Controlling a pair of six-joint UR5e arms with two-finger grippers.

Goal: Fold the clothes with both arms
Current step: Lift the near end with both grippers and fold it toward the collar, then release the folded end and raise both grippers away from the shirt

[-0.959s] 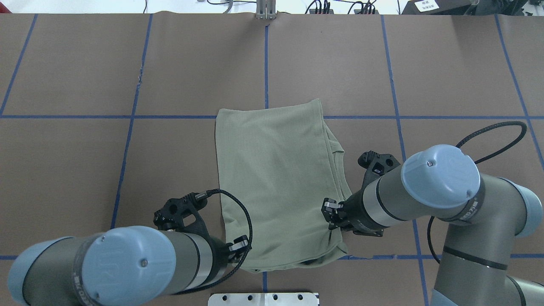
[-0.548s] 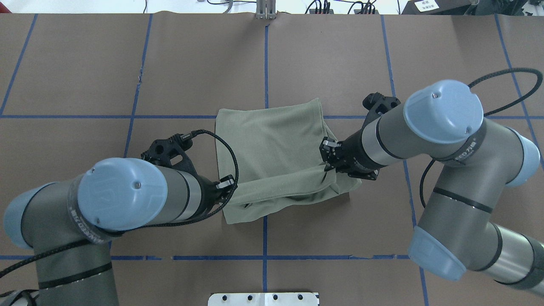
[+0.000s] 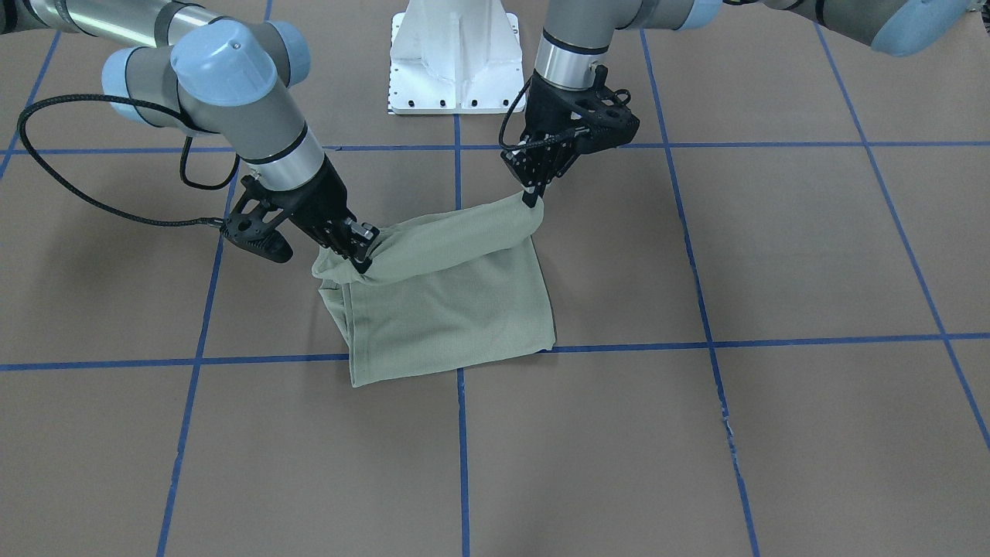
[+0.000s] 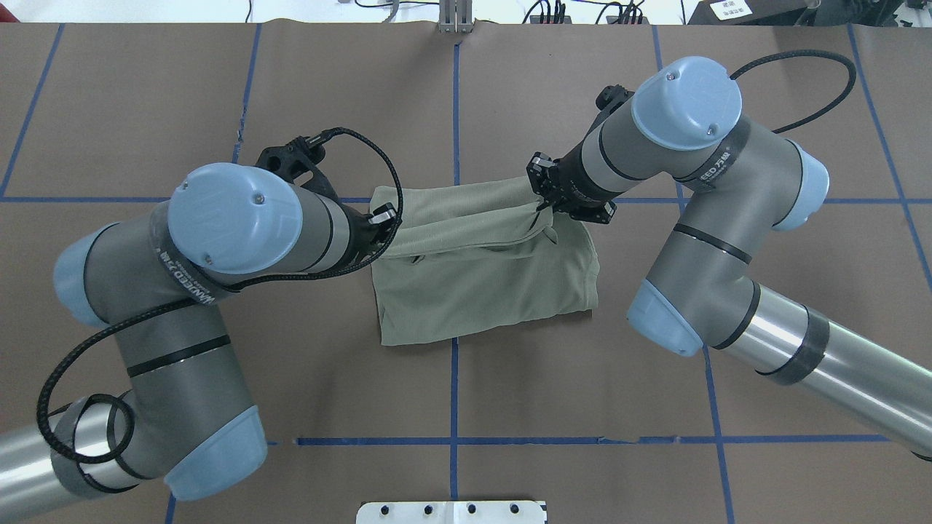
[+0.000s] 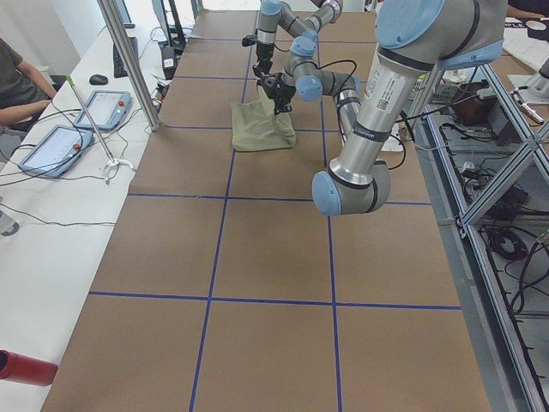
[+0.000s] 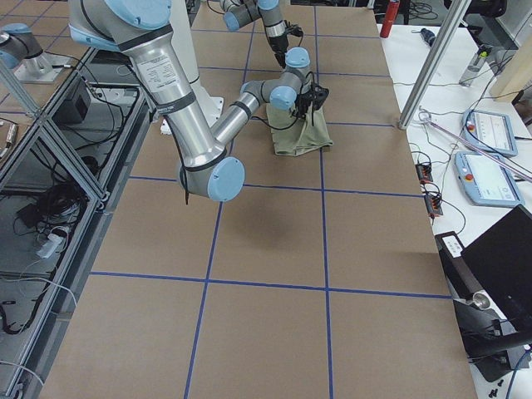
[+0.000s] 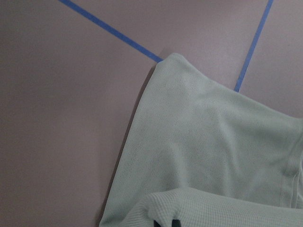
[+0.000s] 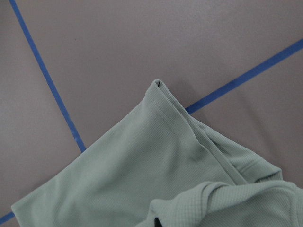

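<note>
The left hand [image 4: 386, 217] is pinched closed on one corner of the pale green shirt [image 4: 480, 291]. The right hand [image 4: 542, 198] is pinched closed on the other corner of the same edge. Between the two hands that edge runs as a bunched band of cloth, held a little above the desk [image 4: 582, 378]. From the band the cloth slopes down towards the robot's side of both hands. Beneath the hands and on the side away from the robot, the rest of the shirt lies flat on the desk in a rough rectangle, doubled over itself. Midway between the hands it covers part of a blue tape line [image 4: 453, 393].

In the front-facing view the left hand [image 3: 532, 199] points steeply down, its fingers meeting on the very tip of the corner. The right hand [image 3: 362, 255] comes in at a slant, and loose folds of cloth hang just below and outside it.

The left arm [image 4: 218, 225] and the right arm [image 4: 692, 124] are both bent at the elbow and reach in from opposite sides.

Each wrist view looks down past its hand onto ribbed green cloth and brown desk. Only a dark sliver of the hand shows at the bottom edge, seemingly buried in the fabric, so the grip is better judged from the front. The white pedestal base [image 3: 452, 54] stands behind both hands, on the robot's side, well apart from the shirt.
</note>
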